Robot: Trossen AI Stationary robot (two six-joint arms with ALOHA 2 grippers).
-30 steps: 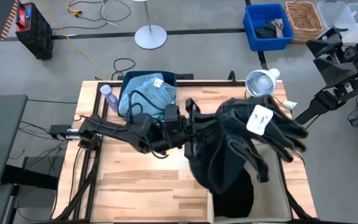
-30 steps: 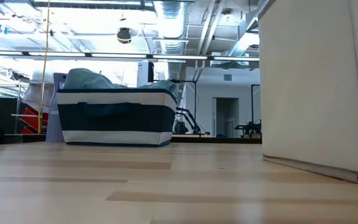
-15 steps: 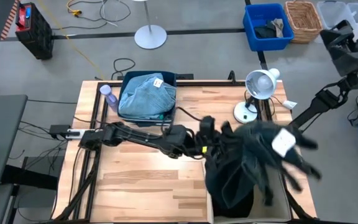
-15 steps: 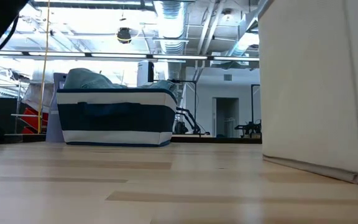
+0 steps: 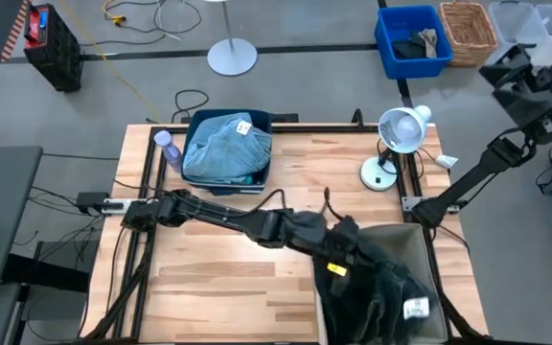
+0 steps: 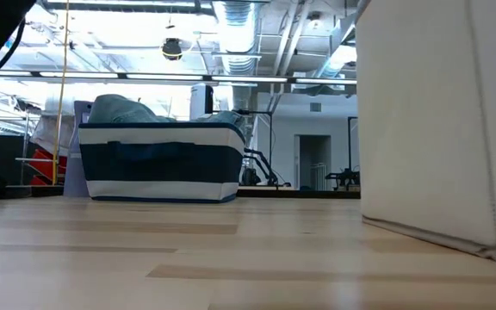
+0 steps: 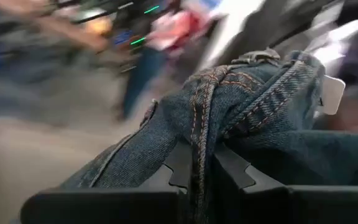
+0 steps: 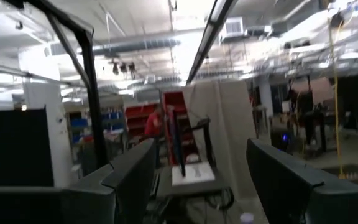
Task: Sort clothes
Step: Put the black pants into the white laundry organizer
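Note:
The dark green-grey jeans point(image 5: 381, 287) lie bunched in the beige fabric box point(image 5: 427, 251) at the table's near right, a white label point(image 5: 415, 309) on top. My left gripper point(image 5: 336, 257) is shut on them at the box's left rim; the jeans also fill the left wrist view point(image 7: 229, 118). The light blue denim piece point(image 5: 223, 144) and the teal-green top point(image 5: 247, 178) lie in the dark blue bin point(image 5: 262, 123) at the far left. The black shirt is hidden. My right gripper point(image 8: 201, 180) is open and empty, raised beyond the table's right edge. My left gripper pinches a bunched fold of the jeans along a stitched seam point(image 7: 199, 149) between its two fingers, several layers thick. The fingers come in about level from the table's left. The rest of the jeans lies slack in the box beyond the fingers.
A desk lamp point(image 5: 396, 129) stands at the far right and a purple bottle point(image 5: 168, 149) beside the bin. In the low view the bin point(image 6: 162, 164) stands far left and the box wall point(image 6: 437, 120) fills the right. A blue crate point(image 5: 412, 40) and wicker basket point(image 5: 468, 29) sit on the floor.
My left gripper has gone toward the table's right and near edges and down, still shut on the jeans. The jeans, held spread in the air above the table's right side a second ago, have been lowered into the beige box.

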